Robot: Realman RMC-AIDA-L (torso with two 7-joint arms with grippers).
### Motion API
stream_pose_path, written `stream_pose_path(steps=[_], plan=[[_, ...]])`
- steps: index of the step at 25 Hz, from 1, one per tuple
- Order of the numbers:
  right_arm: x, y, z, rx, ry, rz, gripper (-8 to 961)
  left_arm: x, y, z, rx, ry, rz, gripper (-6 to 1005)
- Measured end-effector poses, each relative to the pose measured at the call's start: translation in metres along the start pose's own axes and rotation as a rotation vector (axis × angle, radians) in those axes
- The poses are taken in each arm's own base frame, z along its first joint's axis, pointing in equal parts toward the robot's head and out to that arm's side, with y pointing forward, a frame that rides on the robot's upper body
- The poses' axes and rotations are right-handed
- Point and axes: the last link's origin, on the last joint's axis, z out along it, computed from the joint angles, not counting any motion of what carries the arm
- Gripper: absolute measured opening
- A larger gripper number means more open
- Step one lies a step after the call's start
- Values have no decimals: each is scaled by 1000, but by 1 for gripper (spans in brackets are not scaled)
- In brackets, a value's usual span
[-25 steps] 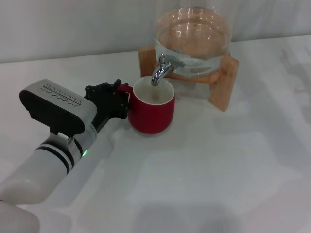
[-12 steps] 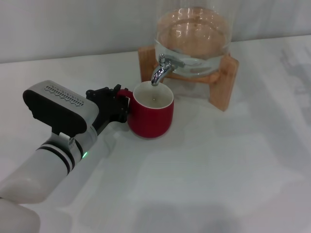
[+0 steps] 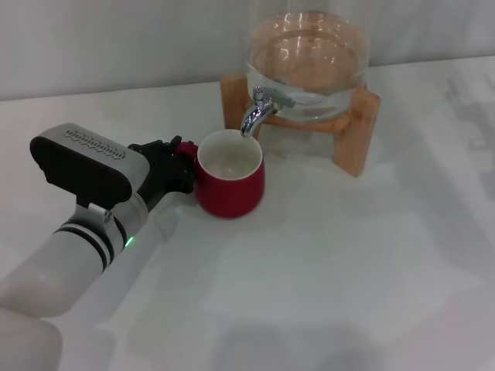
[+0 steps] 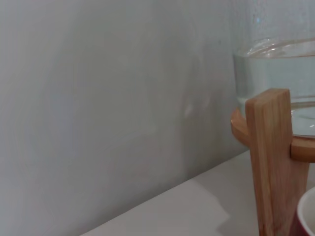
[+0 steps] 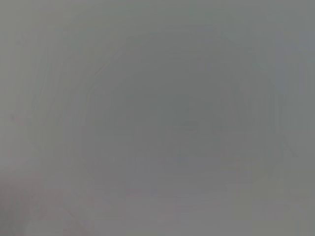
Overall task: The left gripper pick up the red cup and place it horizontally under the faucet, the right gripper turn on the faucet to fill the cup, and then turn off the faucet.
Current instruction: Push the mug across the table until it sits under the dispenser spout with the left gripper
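White tabletop (image 3: 332,263), plain pale wall behind.

Wooden stand (image 3: 360,131) at the far centre of the table, bearing a clear glass dispenser jar (image 3: 305,54) with liquid inside; same jar (image 4: 275,83) and stand post (image 4: 270,162) seen close in the left wrist view.

Faucet (image 3: 257,112): chrome, fixed at the jar's front, spout curved downward, tip over the far rim of the cup.

Red cup (image 3: 229,174): upright on the table just in front of the stand, white inside showing, mouth mostly to the left of the spout rather than centred beneath it. Handle turned toward the robot's left. Sliver of white rim (image 4: 307,216) visible at the edge of the left wrist view.

Left gripper (image 3: 182,158): reaching in from the left side of the table, black fingers clamped on the cup's handle; grey vented housing and green light behind on the arm.

Right gripper: nowhere visible in the head view; right wrist view only a blank grey field.
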Motion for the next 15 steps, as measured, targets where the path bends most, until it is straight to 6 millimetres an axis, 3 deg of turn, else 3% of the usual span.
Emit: stream_pose_path(steps=[15], plan=[[1,3,1,-4,5,7,703,-2,2,1,-13,-27,4,184]])
